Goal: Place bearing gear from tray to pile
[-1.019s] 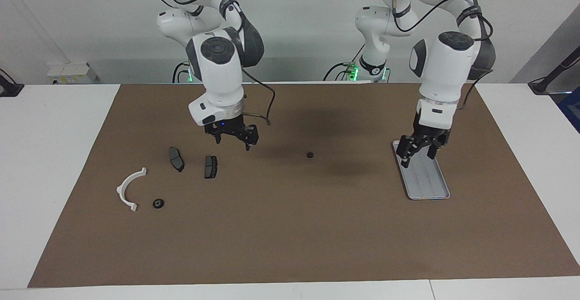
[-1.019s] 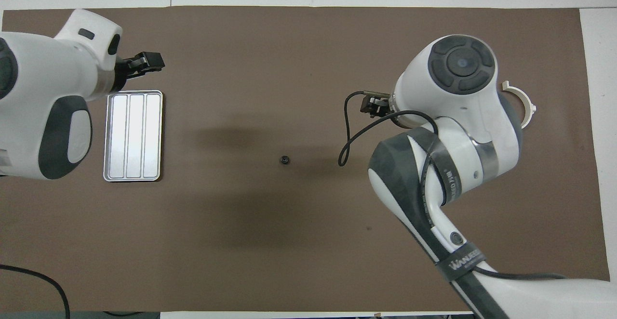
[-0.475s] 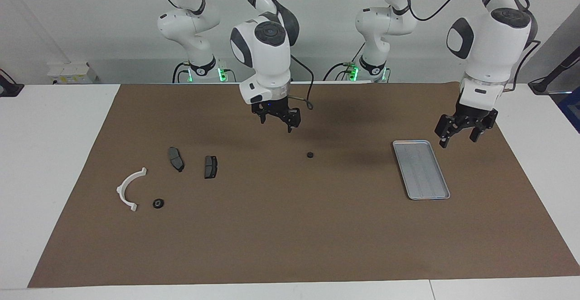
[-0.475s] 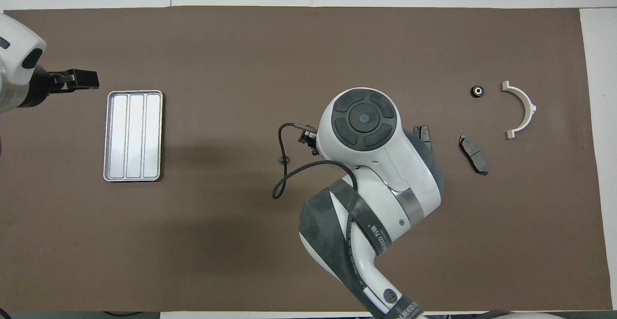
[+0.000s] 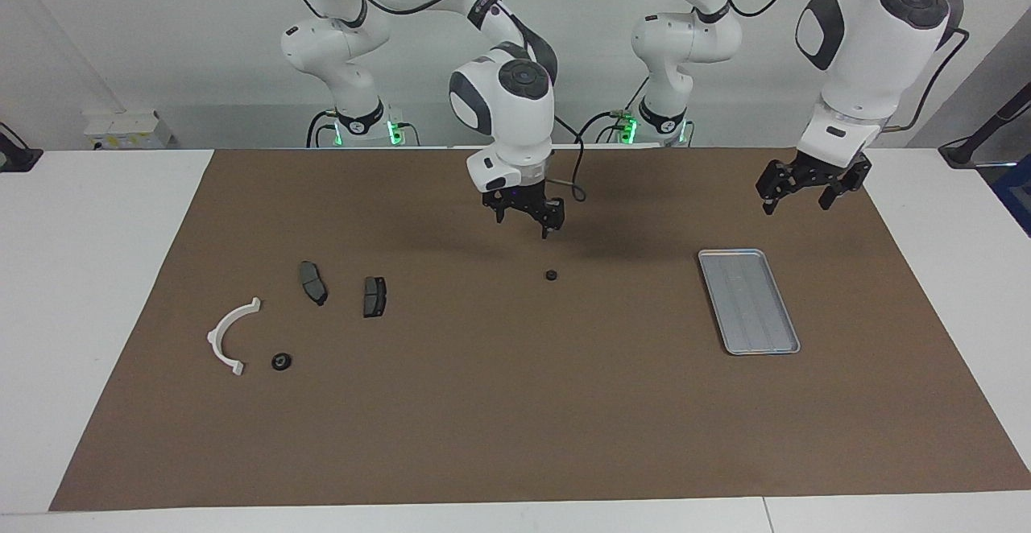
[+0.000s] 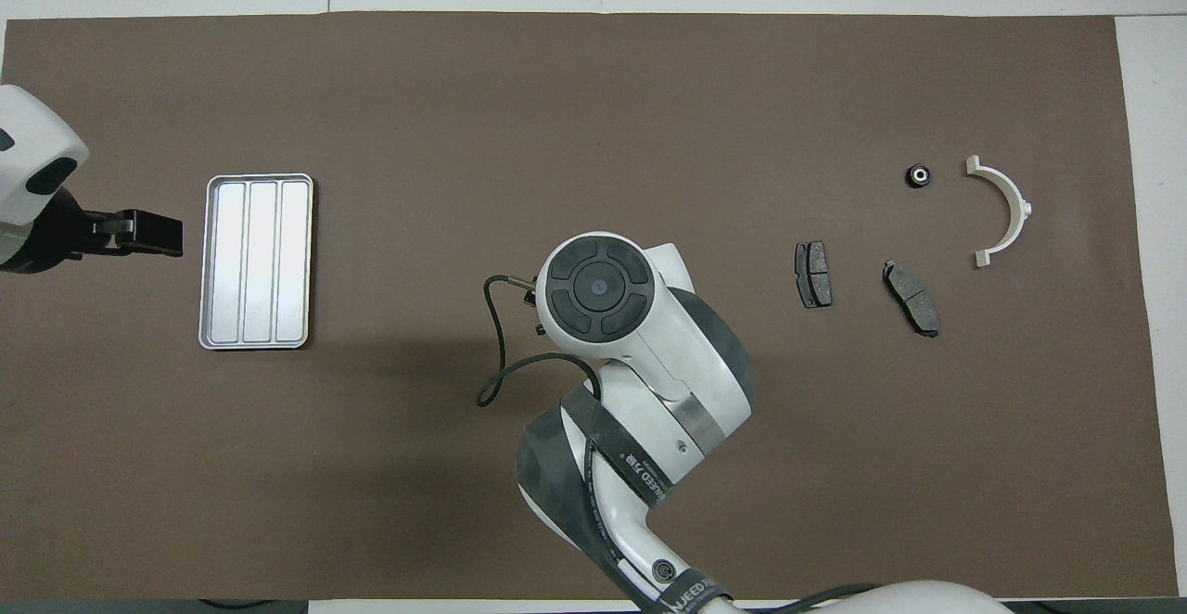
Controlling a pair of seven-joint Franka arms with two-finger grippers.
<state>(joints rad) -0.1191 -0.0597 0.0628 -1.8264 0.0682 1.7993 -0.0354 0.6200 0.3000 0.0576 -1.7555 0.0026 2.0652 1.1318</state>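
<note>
The tray [image 5: 748, 300] is empty, one bearing gear [image 5: 281, 361] lies by the pile [image 5: 233, 336], another [image 5: 551, 275] waits mid-table under the raised right gripper [image 5: 524, 215], seemingly open, while the open left gripper [image 5: 805, 187] waits.

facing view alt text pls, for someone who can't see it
The right gripper hangs above a small black bearing gear lying mid-mat, while the left gripper hangs near the empty tray. Two dark pads, a white bracket and another gear lie toward the right arm's end.
</note>
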